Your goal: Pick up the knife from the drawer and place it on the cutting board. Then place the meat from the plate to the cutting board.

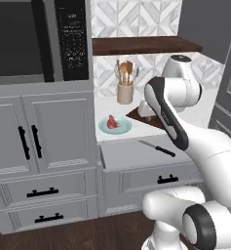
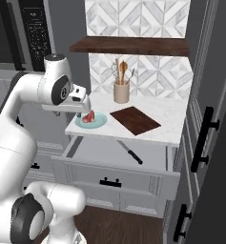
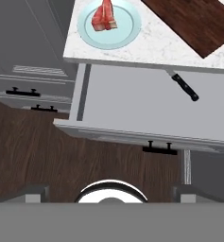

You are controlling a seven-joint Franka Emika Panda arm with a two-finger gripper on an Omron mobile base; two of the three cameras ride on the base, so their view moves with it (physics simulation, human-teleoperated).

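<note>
- Three views, catalogued against one landmark, the drawer (image 1: pixel 136 156).
- Left base view: drawer pulled open below the white counter (image 1: pixel 195 114). The knife (image 1: pixel 157 148) lies inside on the pale floor, toward the right, black handle nearer the drawer front, blade angled back toward the counter edge. Above the drawer's left part sits the plate (image 1: pixel 115 126) bearing the meat (image 1: pixel 112 121); the cutting board (image 1: pixel 141 116) lies just right of it, largely hidden by the arm. A utensil holder (image 1: pixel 125 92) stands behind, against the tiled wall.
- Right base view: drawer (image 2: pixel 100 155) open; knife (image 2: pixel 130 152) right of its middle, lying diagonally. Cutting board (image 2: pixel 135 120) on the counter above the knife, bare. Plate (image 2: pixel 97 120) and meat (image 2: pixel 88 116) above the drawer's left end, with the robot's hand just over them.
- Hand view: looking down on the drawer (image 3: pixel 132 106); knife (image 3: pixel 183 86) at its back right, blade tip tucked under the counter lip. Gripper (image 3: pixel 111 196) fingers stand spread wide at either side, holding nothing.
- Handling, judged: knife stiff, light, thin and lying flat, so little to grip; blade slick. Best taken across the black handle, the thickest part, jaws straddling its width.
</note>
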